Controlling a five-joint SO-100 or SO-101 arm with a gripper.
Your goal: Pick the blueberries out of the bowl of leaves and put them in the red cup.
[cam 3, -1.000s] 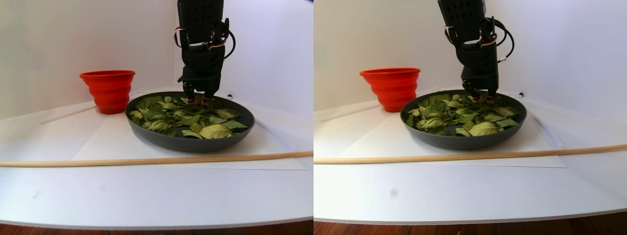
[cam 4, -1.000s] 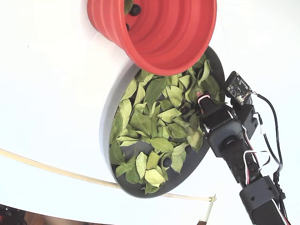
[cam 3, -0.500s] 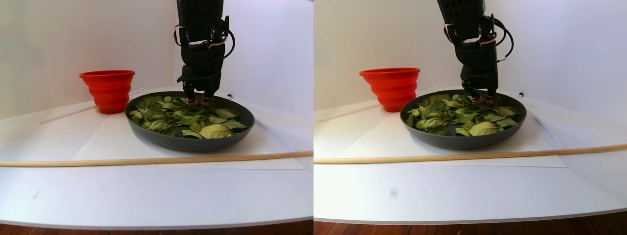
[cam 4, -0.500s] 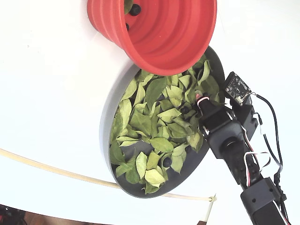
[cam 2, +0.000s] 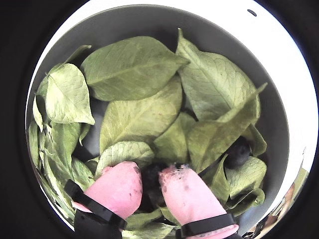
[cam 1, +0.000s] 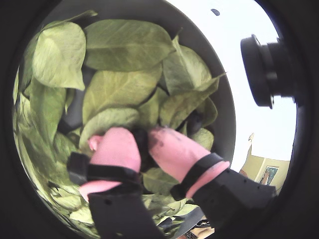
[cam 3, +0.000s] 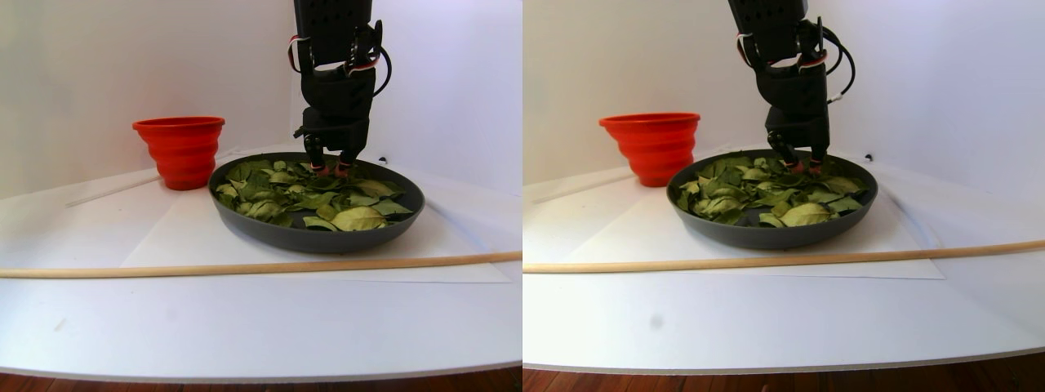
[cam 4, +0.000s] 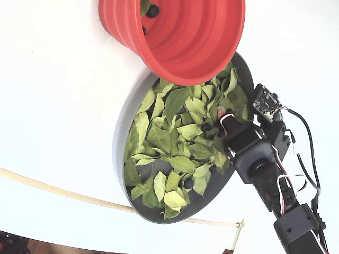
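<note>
In both wrist views my gripper [cam 2: 149, 175] [cam 1: 142, 140] has its pink fingertips [cam 2: 117, 188] pressed against a dark blueberry [cam 2: 151, 172] among the green leaves [cam 2: 134, 69]. A second blueberry [cam 2: 238, 152] lies to the right, half under a leaf. In the stereo pair view the gripper [cam 3: 328, 167] stands low over the back of the dark grey bowl [cam 3: 318, 238], with the red cup [cam 3: 181, 151] to its left. From the fixed view, the cup [cam 4: 180, 37] holds a blueberry [cam 4: 152, 10], and another berry [cam 4: 188, 182] sits low in the bowl [cam 4: 119, 153].
A long wooden stick [cam 3: 245, 267] lies across the white table in front of the bowl. White walls close in behind and at the sides. The table's front edge [cam 3: 261, 377] runs along the bottom of the stereo pair view.
The arm's body has risen slightly. The fingertips stay down among the leaves at the back of the bowl, shifted only a little.
</note>
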